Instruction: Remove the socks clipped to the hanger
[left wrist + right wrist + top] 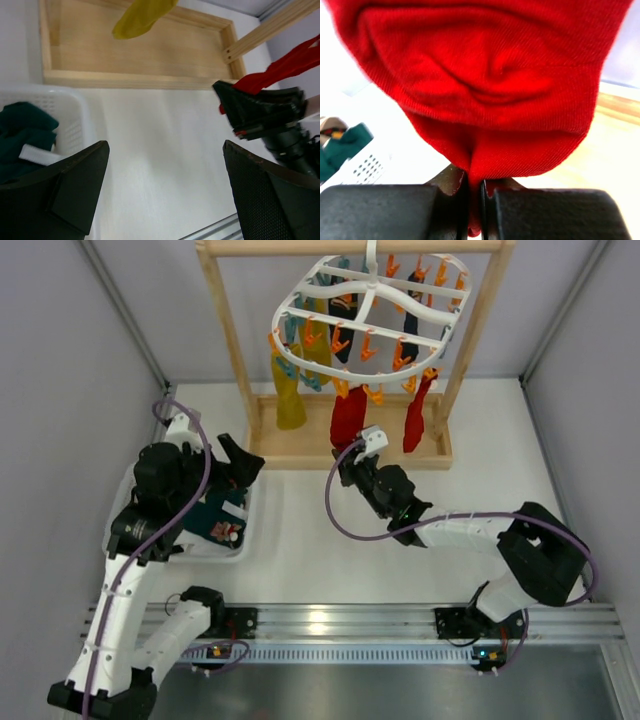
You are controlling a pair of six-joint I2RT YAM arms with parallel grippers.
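Note:
The white oval hanger (372, 318) hangs from the wooden rack with orange and teal clips. Clipped to it are a mustard-yellow sock (290, 400), two red socks (347, 418) (415, 420) and dark socks (342, 328) further back. My right gripper (352, 458) is shut on the lower end of the left red sock (485, 90), the fabric pinched between its jaws. My left gripper (240, 462) is open and empty over the basket's far edge; its wrist view shows the yellow sock's toe (142, 17) and the red sock (285, 67).
A white basket (243, 535) at the left holds a dark teal sock (210, 515), also in the left wrist view (22, 132). The wooden rack (235, 345) has two uprights and a tray base (300, 448). Grey walls stand on both sides.

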